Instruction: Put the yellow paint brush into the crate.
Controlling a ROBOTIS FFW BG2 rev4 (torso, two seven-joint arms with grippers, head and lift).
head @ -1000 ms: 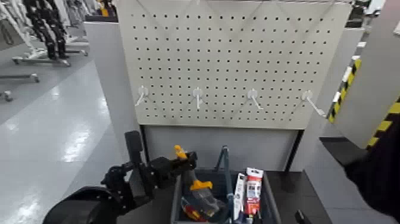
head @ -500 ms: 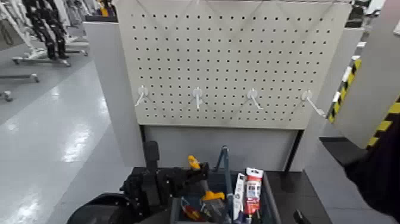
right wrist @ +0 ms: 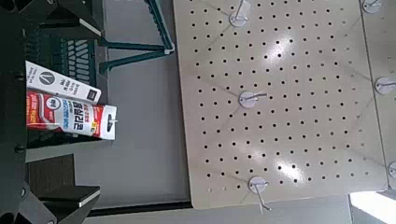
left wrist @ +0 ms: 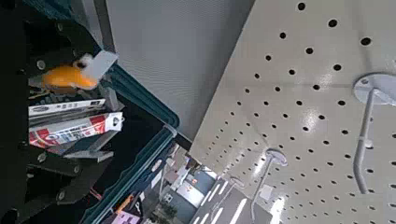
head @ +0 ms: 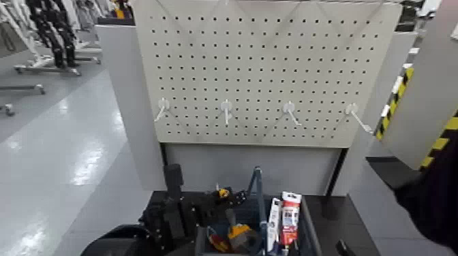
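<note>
Left gripper (head: 228, 195): black, positioned over the near-left part of the crate (head: 308, 221); jaws opening around the yellow paint brush (head: 221, 193), whose orange-yellow handle shows between them. In the left wrist view the brush (left wrist: 73, 75) appears as an orange handle with a pale end, above the crate's teal rim (left wrist: 149, 103).

Crate: dark blue-grey bin with a tall central handle (head: 256, 184), standing below the pegboard (head: 272, 68).

Crate contents: a red-and-white tube pack (head: 289, 218) upright in the right compartment, a slim white pack (head: 273, 221) just beside it, and a yellow-and-black tool (head: 240, 235) in the left compartment.

Pegboard: white, perforated, carrying four white hooks (head: 226, 109) in a row.

Right gripper: out of the head view; its jaws are released.
</note>
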